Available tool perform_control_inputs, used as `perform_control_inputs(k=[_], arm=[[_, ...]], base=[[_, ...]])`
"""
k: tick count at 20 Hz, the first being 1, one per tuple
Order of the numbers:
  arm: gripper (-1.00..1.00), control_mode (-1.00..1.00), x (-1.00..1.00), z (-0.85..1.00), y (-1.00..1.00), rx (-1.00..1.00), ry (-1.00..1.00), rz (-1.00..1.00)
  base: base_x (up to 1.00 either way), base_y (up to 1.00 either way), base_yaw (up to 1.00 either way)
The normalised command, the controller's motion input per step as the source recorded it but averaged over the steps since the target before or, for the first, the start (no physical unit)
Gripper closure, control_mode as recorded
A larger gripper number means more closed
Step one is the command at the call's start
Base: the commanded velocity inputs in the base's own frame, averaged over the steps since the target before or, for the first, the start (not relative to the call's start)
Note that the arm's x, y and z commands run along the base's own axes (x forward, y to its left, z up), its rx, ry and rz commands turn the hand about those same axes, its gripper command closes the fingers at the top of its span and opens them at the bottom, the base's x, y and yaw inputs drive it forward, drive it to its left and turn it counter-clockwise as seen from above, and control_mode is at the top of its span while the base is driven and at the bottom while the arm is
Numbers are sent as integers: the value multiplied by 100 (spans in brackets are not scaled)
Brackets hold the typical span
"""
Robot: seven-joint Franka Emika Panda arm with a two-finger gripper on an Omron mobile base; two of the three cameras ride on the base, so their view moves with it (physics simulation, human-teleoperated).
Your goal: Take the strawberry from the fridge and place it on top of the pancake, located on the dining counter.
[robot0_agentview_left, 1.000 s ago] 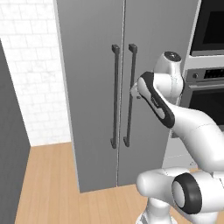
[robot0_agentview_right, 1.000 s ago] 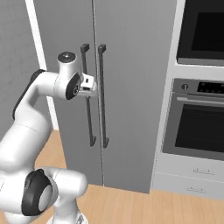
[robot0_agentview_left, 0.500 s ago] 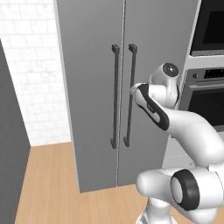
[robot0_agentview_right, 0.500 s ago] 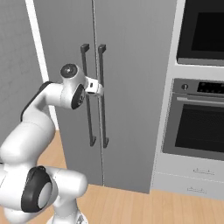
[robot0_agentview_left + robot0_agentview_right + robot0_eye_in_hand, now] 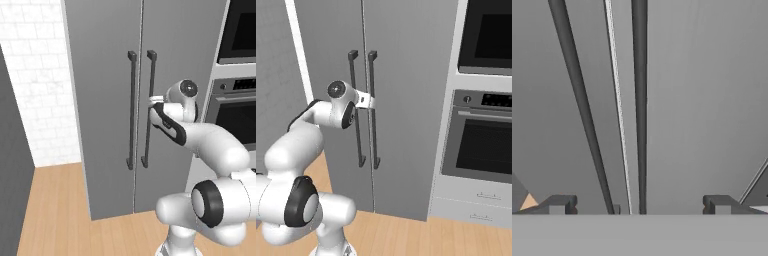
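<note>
Close up, the hand view has wide jaws straddling both fridge handles; base views show doors shut.

The gripper is held open in front of the door handles of the closed fridge, beside an oven.

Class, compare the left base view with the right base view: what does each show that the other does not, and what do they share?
Left base view alone: a white tiled wall left of the fridge. Right base view alone: drawer fronts under the wall oven. Both share the closed fridge, its two dark handles, the oven and the wooden floor.
</note>
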Motion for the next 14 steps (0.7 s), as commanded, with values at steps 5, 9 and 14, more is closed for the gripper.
perform_control_inputs(k=[5, 9, 14], arm=[[-100, -100, 34, 0, 0, 0, 0, 0], [-100, -100, 37, 0, -1, 0, 0, 0], [-100, -100, 52, 0, 0, 0, 0, 0]], base=[[0, 0, 0], [0, 0, 0], [0, 0, 0]])
